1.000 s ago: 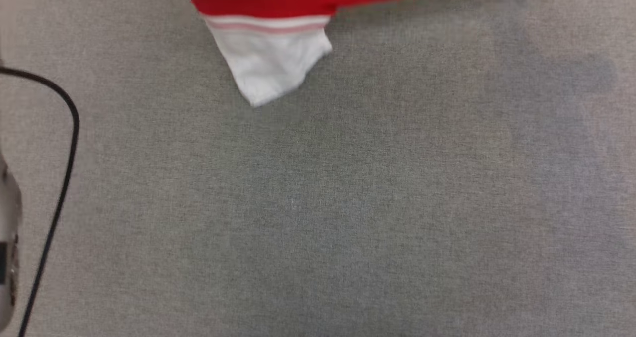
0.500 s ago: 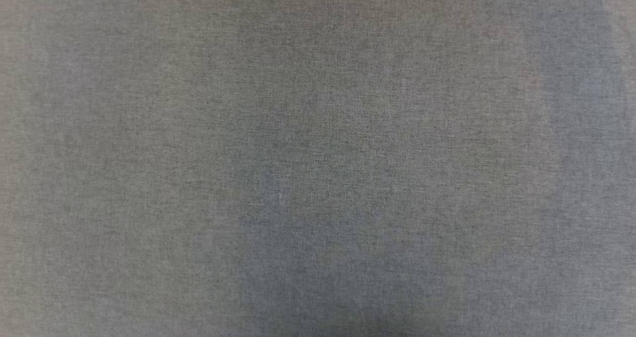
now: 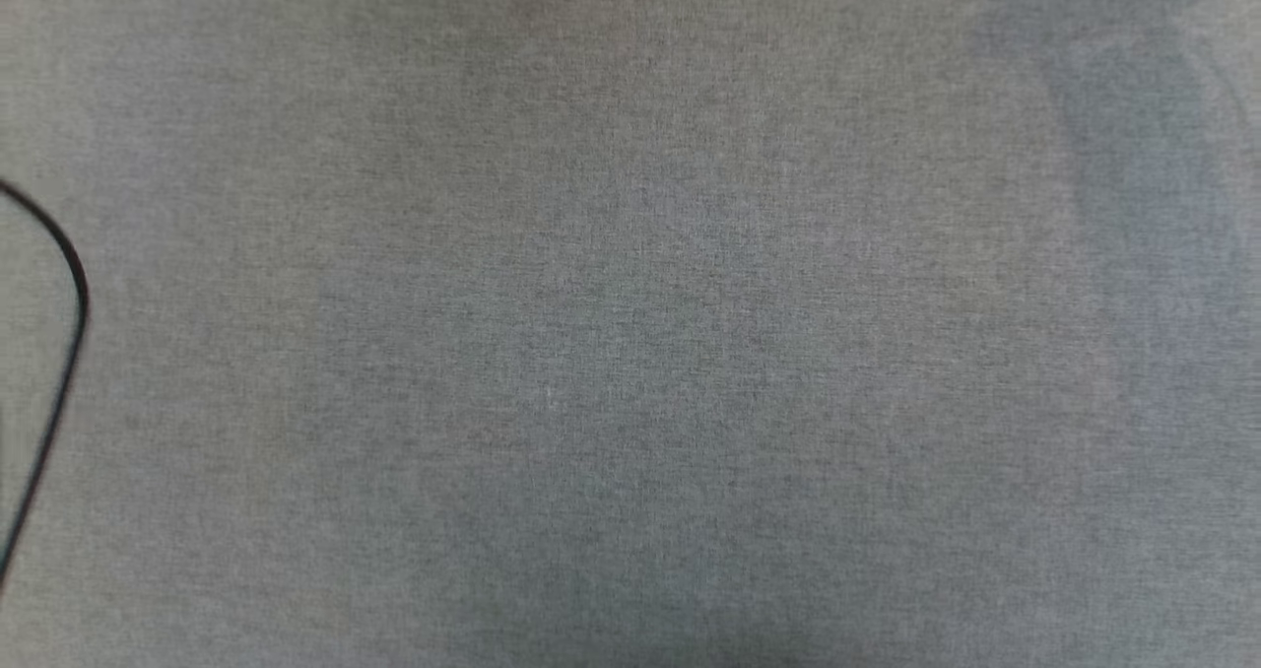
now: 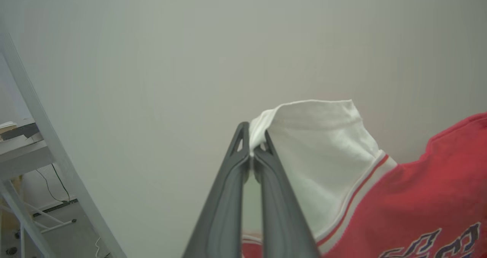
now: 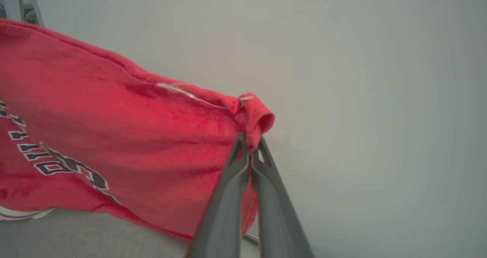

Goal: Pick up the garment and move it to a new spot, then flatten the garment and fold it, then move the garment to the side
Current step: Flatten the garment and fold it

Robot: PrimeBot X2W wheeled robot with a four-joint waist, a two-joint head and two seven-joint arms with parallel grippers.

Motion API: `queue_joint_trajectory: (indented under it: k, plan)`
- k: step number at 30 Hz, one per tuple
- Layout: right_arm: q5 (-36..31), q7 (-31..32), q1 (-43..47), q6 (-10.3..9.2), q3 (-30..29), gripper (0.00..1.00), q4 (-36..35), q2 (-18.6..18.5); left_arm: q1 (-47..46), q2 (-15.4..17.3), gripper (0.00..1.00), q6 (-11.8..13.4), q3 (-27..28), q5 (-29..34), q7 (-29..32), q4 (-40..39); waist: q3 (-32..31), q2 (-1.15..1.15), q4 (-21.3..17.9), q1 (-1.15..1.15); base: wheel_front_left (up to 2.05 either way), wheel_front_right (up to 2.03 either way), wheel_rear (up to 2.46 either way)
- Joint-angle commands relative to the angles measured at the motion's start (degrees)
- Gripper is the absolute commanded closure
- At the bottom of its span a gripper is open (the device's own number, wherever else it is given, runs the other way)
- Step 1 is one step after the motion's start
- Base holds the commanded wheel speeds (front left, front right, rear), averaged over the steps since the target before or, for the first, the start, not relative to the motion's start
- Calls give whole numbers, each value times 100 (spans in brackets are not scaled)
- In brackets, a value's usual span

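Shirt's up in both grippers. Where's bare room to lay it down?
The grey surface is bare across the head view's middle and right. A black cable loops in at its left edge, so that side is tighter. The left gripper pinches the shirt by its white sleeve, the right gripper by its red edge.

Bright red garment [image 5: 114, 128], and there's the white sleeve [image 4: 323, 159], red-and-white stripes banding its seam. Black block lettering edged in white runs across the red. Fingers [image 4: 224, 204] are dark grey. The table [image 3: 630, 313] is a mottled grey weave, with a black cable [image 3: 71, 353].
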Motion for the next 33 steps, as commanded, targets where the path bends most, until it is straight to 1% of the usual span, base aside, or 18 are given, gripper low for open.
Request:
queue_joint_trajectory:
  k: [1, 2, 6, 7, 8, 9, 11, 15, 19, 25, 30, 31, 33]
  plan:
    - [121, -97, 327, -3, 78, 100, -72, -86, 443, 60, 100, 67, 29, -48, -25, -172, -230, 0, 28, -1, 0, 0, 0]
    - [168, -123, 467, -3, 127, 100, -100, -118, 634, 81, 100, 104, 43, -63, -28, -276, -281, 0, 37, -1, 0, 0, 0]
    - [479, -307, 1374, -3, 394, 100, -280, -290, 1975, 236, 100, 377, 90, -143, -36, -923, -672, 0, 68, -1, 0, 0, 0]
    - [558, -340, 1609, -3, 466, 100, -342, -339, 2348, 276, 100, 479, 134, -190, -37, -1106, -775, 0, 74, -1, 0, 0, 0]
    - [744, -412, 2230, -3, 601, 100, -493, -458, 3348, 376, 100, 756, 216, -282, -39, -1589, -1061, 0, 84, -1, 0, 0, 0]
    - [809, -443, 2469, -3, 625, 100, -549, -514, 3735, 401, 100, 832, 202, -312, -39, -1762, -1175, 0, 103, -1, 0, 0, 0]
    - [919, -444, 2894, -3, 699, 100, -665, -604, 4391, 455, 100, 1011, 191, -343, -38, -2061, -1355, 0, 113, -1, 0, 0, 0]
    - [1097, -433, 3772, -3, 732, 100, -882, -696, 5637, 465, 100, 1349, 119, -489, 17, -2564, -1761, 0, 147, -1, 0, 0, 0]
    - [1247, -401, 4608, -3, 673, 100, -1066, -783, 6654, 502, 100, 1638, 37, -617, 138, -2935, -2128, 0, 221, -1, 0, 0, 0]
    - [1337, -397, 5830, -3, 382, 100, -1218, -864, 7821, 482, 100, 1897, -152, -849, 343, -3299, -2597, 0, 326, -1, 0, 0, 0]
    - [1340, -322, 6751, -3, 70, 100, -1433, -866, 8594, 466, 100, 2003, -316, -1067, 500, -3395, -2902, 0, 339, -1, 0, 0, 0]
    - [1326, -263, 7116, -3, -74, 100, -1541, -845, 8875, 446, 100, 2011, -368, -1203, 564, -3410, -3015, 0, 340, -1, 0, 0, 0]
    - [1285, -195, 7476, -3, -227, 100, -1662, -829, 9129, 468, 100, 2014, -431, -1285, 626, -3403, -3100, 0, 336, -1, 0, 0, 0]
